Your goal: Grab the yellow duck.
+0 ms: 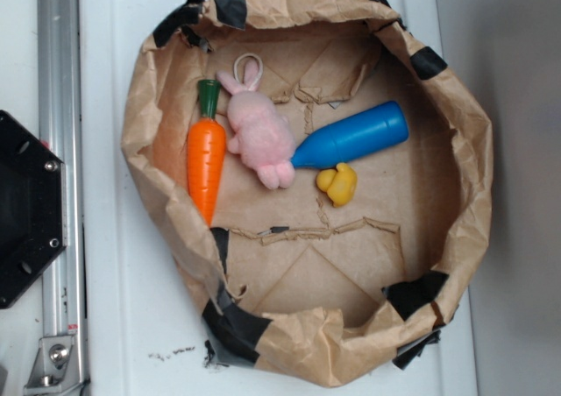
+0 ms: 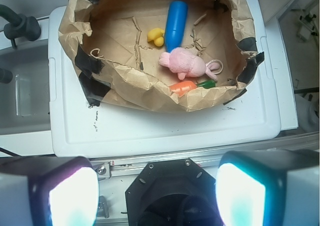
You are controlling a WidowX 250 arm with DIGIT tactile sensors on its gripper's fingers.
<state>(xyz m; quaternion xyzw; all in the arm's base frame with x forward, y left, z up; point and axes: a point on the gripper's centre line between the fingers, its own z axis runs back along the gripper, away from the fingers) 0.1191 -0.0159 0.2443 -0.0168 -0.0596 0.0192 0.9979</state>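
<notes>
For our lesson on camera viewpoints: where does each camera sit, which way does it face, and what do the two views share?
Exterior: overhead, looking straight down into the paper-lined bin; only the black robot base shows.
Wrist: on the arm, looking forward and down over the open gripper toward the bin.
Shared: yellow duck beside the blue bottle, pink bunny, carrot.

This looks like a robot lab. A white tabletop (image 1: 123, 308) carries a crumpled paper tub (image 1: 478, 177) patched with black tape, toys inside it. At nine o'clock a metal rail (image 1: 60, 107) and black hexagonal mount (image 1: 26, 208) are bolted down; cables trail at three o'clock in the wrist view.
</notes>
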